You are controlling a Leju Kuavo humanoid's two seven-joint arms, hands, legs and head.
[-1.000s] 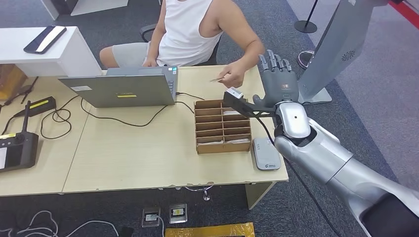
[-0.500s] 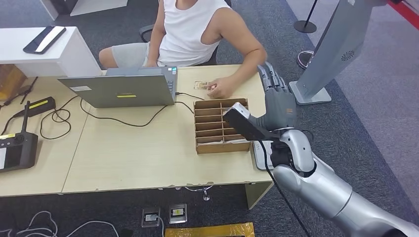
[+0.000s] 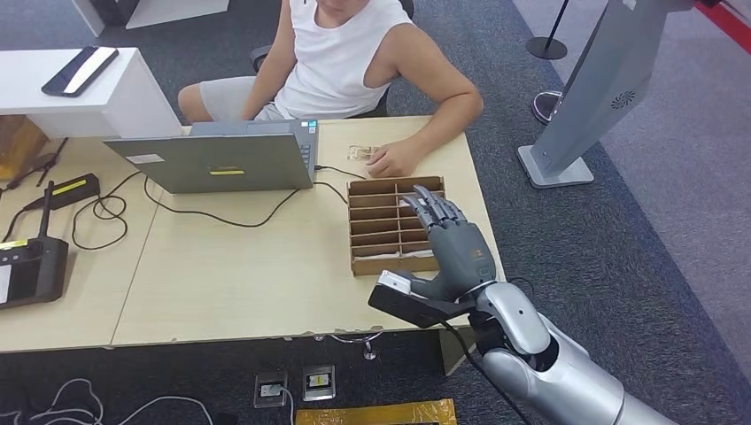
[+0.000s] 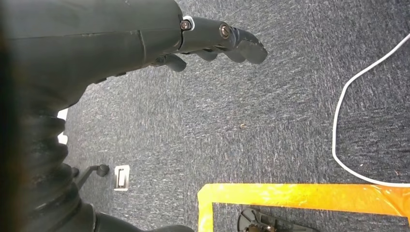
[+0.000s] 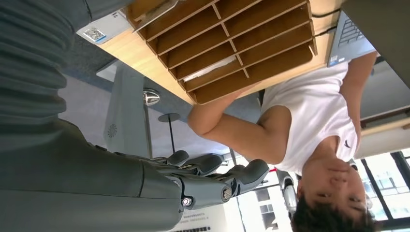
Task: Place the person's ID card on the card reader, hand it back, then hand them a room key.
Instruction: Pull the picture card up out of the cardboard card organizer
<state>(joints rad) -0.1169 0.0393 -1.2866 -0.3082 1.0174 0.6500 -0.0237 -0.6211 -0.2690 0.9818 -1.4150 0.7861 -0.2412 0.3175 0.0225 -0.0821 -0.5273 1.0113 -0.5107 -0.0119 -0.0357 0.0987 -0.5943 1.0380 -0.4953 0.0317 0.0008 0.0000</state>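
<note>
The person's ID card (image 3: 360, 152) lies on the table's far side, right beside the person's hand (image 3: 391, 160). A brown divided box (image 3: 390, 226) holds white key cards (image 3: 390, 255) in some slots. My right hand (image 3: 456, 248) hovers over the box's near right corner with fingers apart, holding nothing. It covers the spot where the card reader lay. From the right wrist view I see that hand's fingers (image 5: 212, 181), the box (image 5: 232, 43) and a corner of the grey card reader (image 5: 104, 26). My left hand (image 4: 193, 41) hangs over the carpet, holding nothing.
A grey laptop (image 3: 221, 159) with cables stands left of the box. A black device (image 3: 31, 270) sits at the table's left end. A grey kiosk stand (image 3: 584, 97) rises at the right. Yellow floor tape (image 4: 300, 195) and a white cable (image 4: 338, 145) lie below.
My right hand drew back from the person and dropped low over the box's near right corner. The person laid the card on the table and rests a hand beside it.
</note>
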